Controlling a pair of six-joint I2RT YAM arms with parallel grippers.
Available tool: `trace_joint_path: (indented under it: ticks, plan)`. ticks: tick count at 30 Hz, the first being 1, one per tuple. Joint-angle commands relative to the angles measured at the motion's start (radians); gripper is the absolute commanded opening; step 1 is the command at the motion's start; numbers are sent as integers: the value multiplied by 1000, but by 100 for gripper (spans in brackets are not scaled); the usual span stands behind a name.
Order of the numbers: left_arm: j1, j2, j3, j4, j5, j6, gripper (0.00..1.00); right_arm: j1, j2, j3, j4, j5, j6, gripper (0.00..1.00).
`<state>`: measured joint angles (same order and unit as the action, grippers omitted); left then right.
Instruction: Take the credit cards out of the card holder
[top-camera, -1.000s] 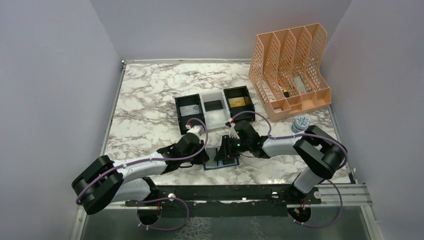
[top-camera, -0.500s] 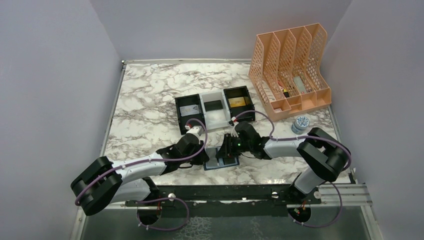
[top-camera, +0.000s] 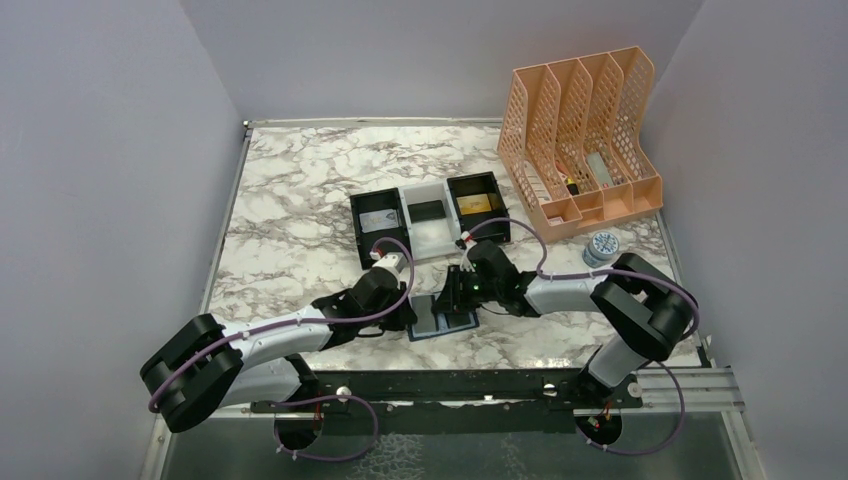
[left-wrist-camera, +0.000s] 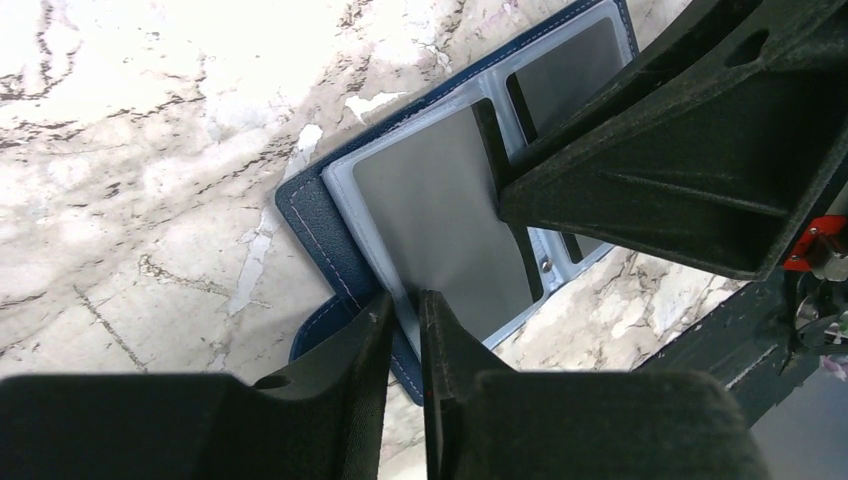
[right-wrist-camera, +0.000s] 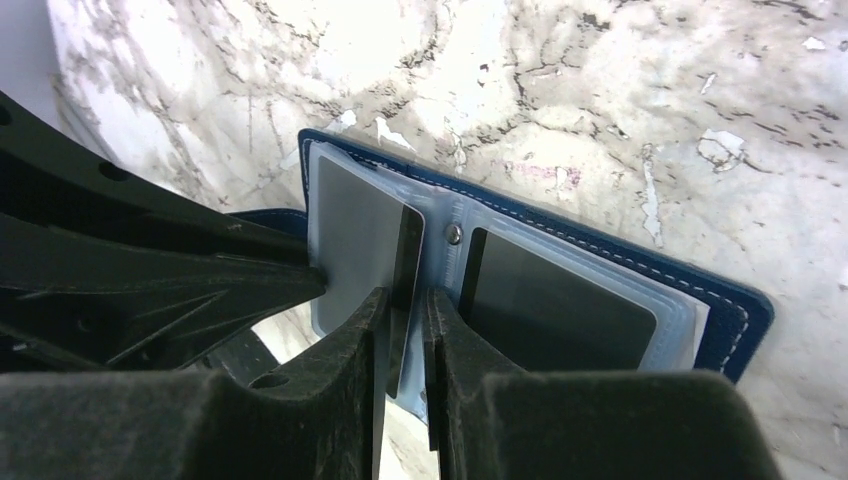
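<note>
Marble table (top-camera: 300, 190) holds the open card holder (top-camera: 435, 325) near the front edge. The left gripper (left-wrist-camera: 405, 315) pinches its pale pocket page at the edge. The right gripper (right-wrist-camera: 405, 325) pinches 1 thin dark card (right-wrist-camera: 408, 250) by the middle fold. A grey card (left-wrist-camera: 430, 220) sits in a pocket beside it.

Marble-patterned table (top-camera: 300, 190) enclosed by plain lilac walls (top-camera: 100, 150)

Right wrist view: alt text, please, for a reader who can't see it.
The right gripper pinches a dark card sticking out of a pocket in the open navy card holder, lying on a marble table. The left gripper grips the holder's left page edge.
</note>
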<state>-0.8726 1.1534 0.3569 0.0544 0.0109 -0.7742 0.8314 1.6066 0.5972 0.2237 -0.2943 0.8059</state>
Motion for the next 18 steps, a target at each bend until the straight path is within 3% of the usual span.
trace_joint_path:
  ticks: [1, 6, 11, 18]
  plan:
    - [-6, -2, -4, -18, 10, 6, 17, 5, 48, -44, 99, -79, 56, 18]
    - [-7, -25, -16, -22, 6, 10, 15, 3, 51, -65, 155, -98, 96, 9]
    - [-6, -49, -29, -31, -8, 1, 15, 3, 7, -62, 109, -51, 79, 2]
    - [-7, -37, -30, -33, -12, 7, 14, 2, -46, -63, 44, -36, 45, 1]
